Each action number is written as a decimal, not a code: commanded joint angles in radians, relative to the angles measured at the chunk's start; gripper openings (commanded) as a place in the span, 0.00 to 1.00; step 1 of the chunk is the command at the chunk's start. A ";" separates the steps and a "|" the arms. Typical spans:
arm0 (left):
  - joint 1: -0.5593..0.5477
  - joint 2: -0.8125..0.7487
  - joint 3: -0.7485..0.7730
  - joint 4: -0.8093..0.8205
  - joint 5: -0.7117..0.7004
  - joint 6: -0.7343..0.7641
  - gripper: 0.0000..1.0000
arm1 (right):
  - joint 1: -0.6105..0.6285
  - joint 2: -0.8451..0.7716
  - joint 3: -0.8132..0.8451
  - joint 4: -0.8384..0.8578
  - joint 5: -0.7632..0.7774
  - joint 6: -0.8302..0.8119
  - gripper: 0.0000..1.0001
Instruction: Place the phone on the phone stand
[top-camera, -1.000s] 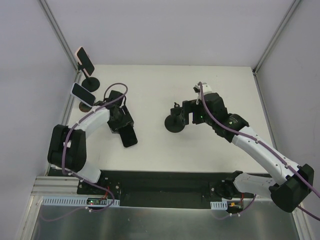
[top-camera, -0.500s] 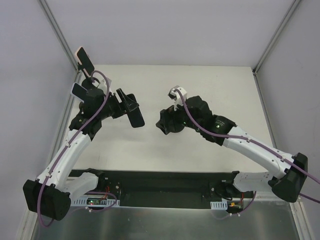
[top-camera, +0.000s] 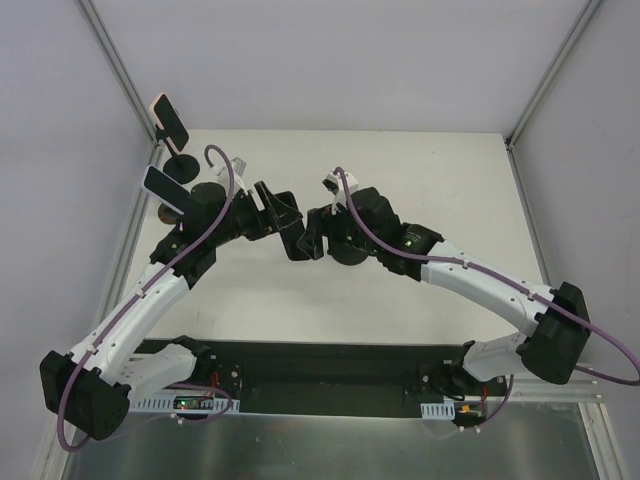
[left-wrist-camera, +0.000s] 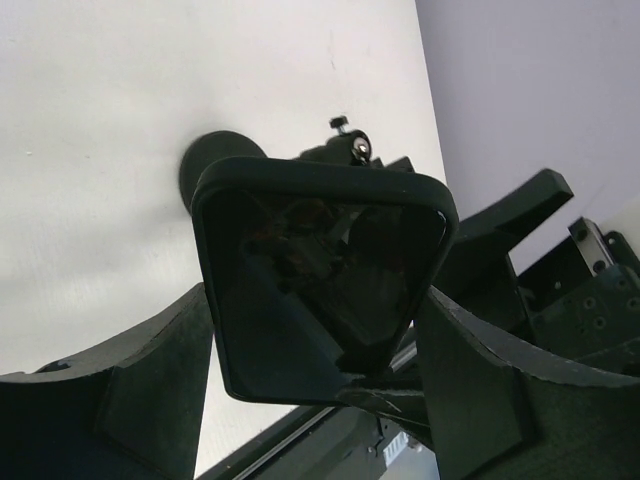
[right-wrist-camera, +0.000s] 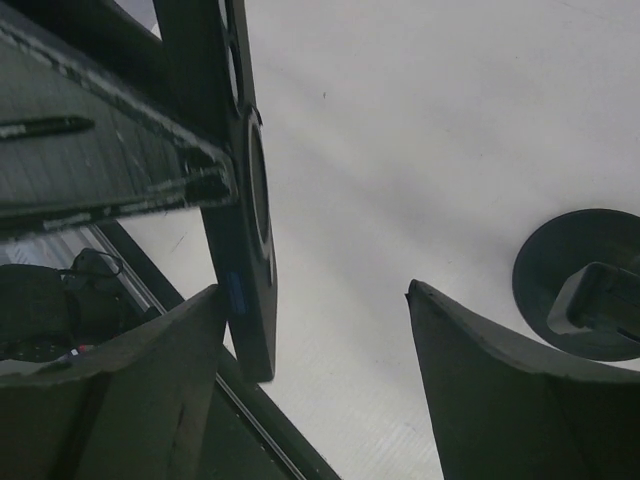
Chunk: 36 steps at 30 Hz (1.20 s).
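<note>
Starting far to the left of the phone stand (top-camera: 350, 252): two other phones, each tilted on a stand of its own. Far phone (top-camera: 170, 119) toward the back corner, near phone (top-camera: 165, 187) just in front of it, both well apart from the phone stand.

Stretching from the near-left side toward the phone stand: the left arm (top-camera: 150, 290), white with black joints and a purple cable along it.

Lifted above the table (top-camera: 450, 170), just left of the phone stand: the left gripper (left-wrist-camera: 315, 295), pinching the phone (left-wrist-camera: 320, 230) by its two side edges, one finger (left-wrist-camera: 130, 400) pressed on each side. Black case, dark screen turned to the left wrist camera. Phone hanging tilted in the air, near the phone stand but apart from its round base.

Facing the phone from the phone stand's side: the right gripper (right-wrist-camera: 313, 288), fingers spread wide. Lower end of the phone between them, close by one finger (right-wrist-camera: 150, 390) and well away from the other. Touching that finger or not: cannot tell.

Phone stand itself black, round base flat on the table, small knob (left-wrist-camera: 340, 122) near the top of its short post.

Right of the phone stand, running back to the near-right corner: the right arm (top-camera: 480, 290).
</note>
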 joint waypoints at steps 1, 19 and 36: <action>-0.054 0.012 0.047 0.122 0.009 -0.029 0.00 | 0.009 0.012 0.057 0.056 -0.017 0.043 0.74; -0.113 0.064 0.099 0.237 0.185 0.092 0.53 | -0.079 -0.083 -0.097 0.195 -0.270 0.027 0.01; -0.070 0.305 0.151 0.937 0.955 -0.211 0.75 | -0.340 -0.358 -0.279 0.405 -0.931 0.091 0.01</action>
